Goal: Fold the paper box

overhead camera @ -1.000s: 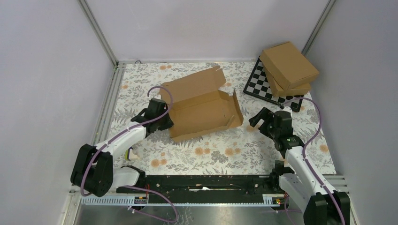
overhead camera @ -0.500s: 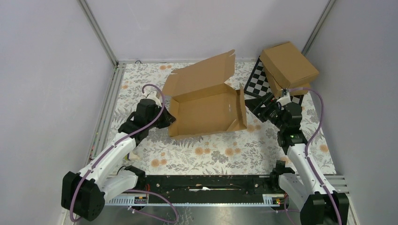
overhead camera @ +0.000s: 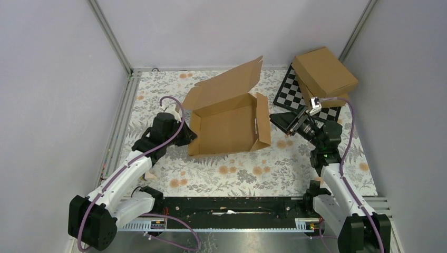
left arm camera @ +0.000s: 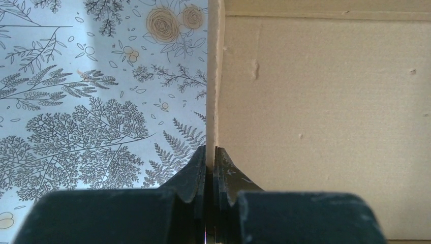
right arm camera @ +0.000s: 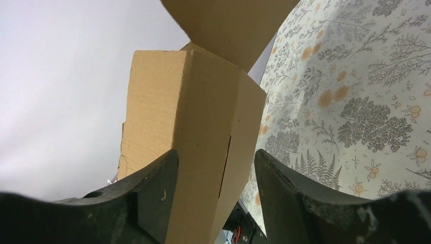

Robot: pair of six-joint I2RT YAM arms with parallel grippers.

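Paper box: a half-formed brown tray at the middle of the floral cloth, with its lid raised and leaning toward the rear. The tray floor and both end walls show from above; the outer face of the front wall is hidden in that view.

Left gripper: clenched on the box's left wall. The wrist view shows the fingers pressed flat against the cardboard edge with no gap between them. The box runs off that view at the right and top.

Right gripper: is just outside the upright right wall. In the wrist view the wall stands beyond the two tips of the gripper. The jaws are parted and not yet gripping. The wall's foot is hidden behind the fingers, and the lid is cut off at the top edge.

Rear right: two closed boxes are stacked on a chessboard. The lower box is largely covered by the upper one, and much of the board is covered by both.
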